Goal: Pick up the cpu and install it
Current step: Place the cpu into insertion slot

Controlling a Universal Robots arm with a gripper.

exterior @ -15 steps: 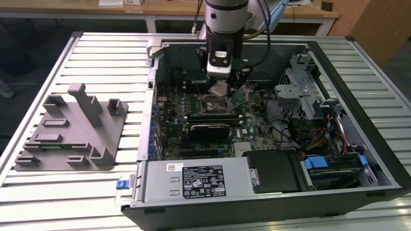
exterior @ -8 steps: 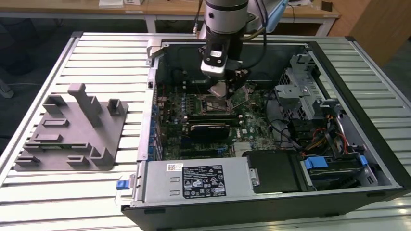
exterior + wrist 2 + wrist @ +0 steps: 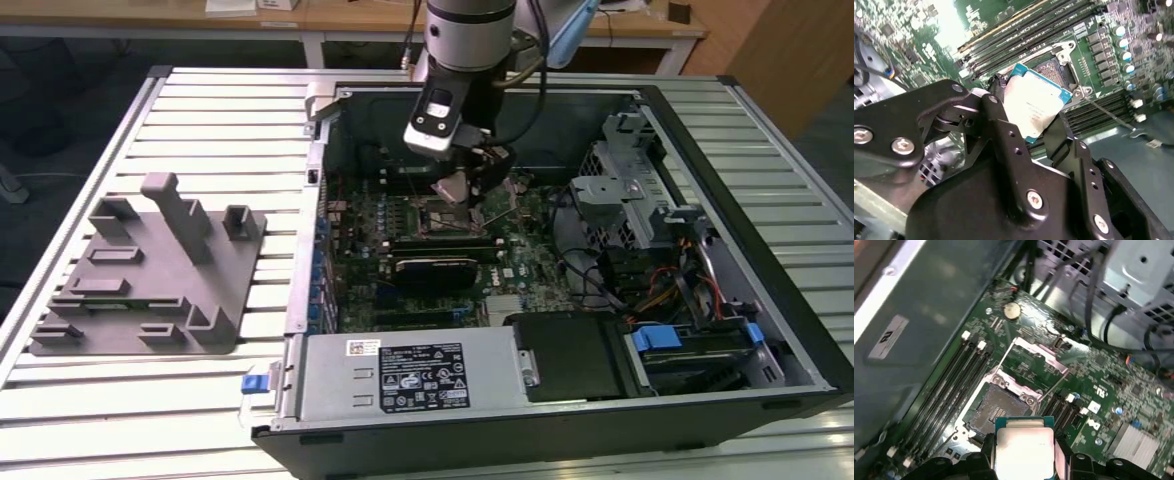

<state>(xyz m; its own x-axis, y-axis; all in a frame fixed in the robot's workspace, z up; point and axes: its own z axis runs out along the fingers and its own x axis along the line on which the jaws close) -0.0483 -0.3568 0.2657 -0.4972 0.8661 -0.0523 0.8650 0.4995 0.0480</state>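
Note:
The cpu, a flat square chip with a silvery top and teal rim, hangs tilted between my black fingers. My gripper is shut on the cpu's edges inside the open computer case, just above the motherboard. The open socket lies right beyond the cpu in the first wrist view, its metal load plate flipped back. In the second wrist view the socket shows partly behind the chip. The chip is still above the board, not seated.
Memory slots run beside the socket. A drive cage with cables stands at the exterior view's right, and a power supply at the front. A grey plastic fixture sits on the slatted table at the left.

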